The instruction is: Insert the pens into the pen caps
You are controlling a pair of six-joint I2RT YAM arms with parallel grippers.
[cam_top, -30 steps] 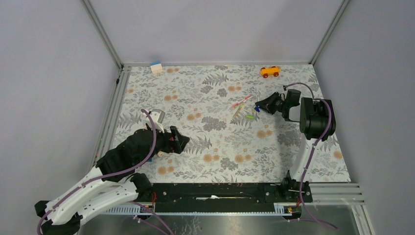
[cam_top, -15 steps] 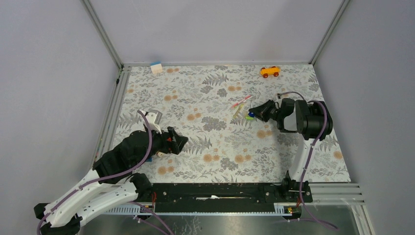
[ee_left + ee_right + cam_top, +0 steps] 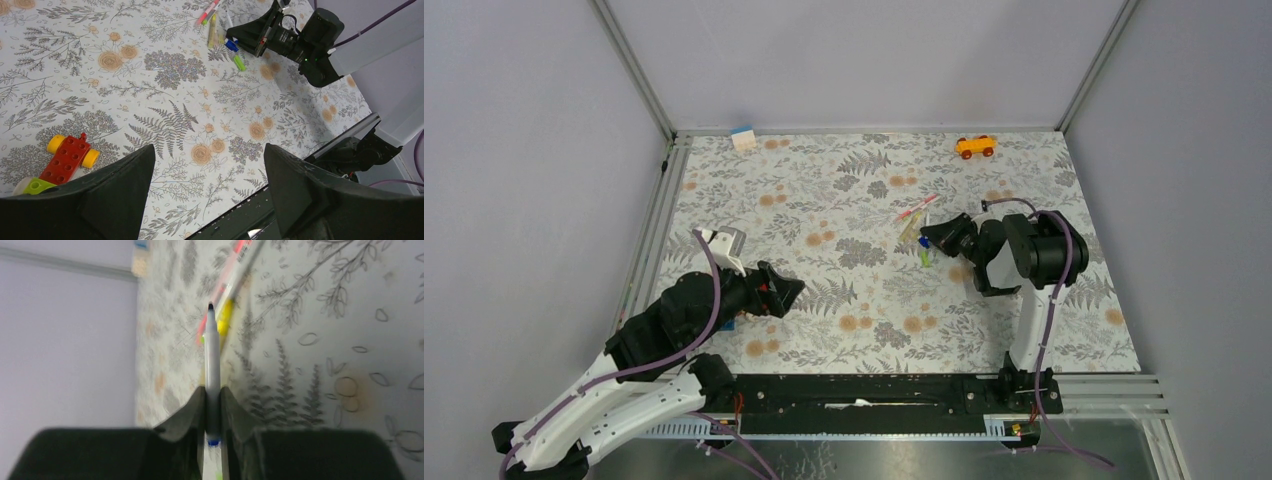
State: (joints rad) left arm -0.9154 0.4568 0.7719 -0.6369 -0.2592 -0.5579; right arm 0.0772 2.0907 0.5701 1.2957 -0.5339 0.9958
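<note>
right gripper (image 3: 212, 391): we see it clamping the pen (image 3: 212, 352)
pen: slim, smooth white stick, dark tip ahead
left gripper (image 3: 209, 150): spread wide

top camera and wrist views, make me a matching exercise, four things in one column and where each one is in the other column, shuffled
Things:
1. toy car
2. white pen
3. red brick
4. pink pen

Places:
a. clamped in the right gripper
b. lying loose beside a yellow pen
c. at the far edge of the table, right side
d. next to the left gripper

Pairs: 1-c, 2-a, 3-d, 4-b
</note>
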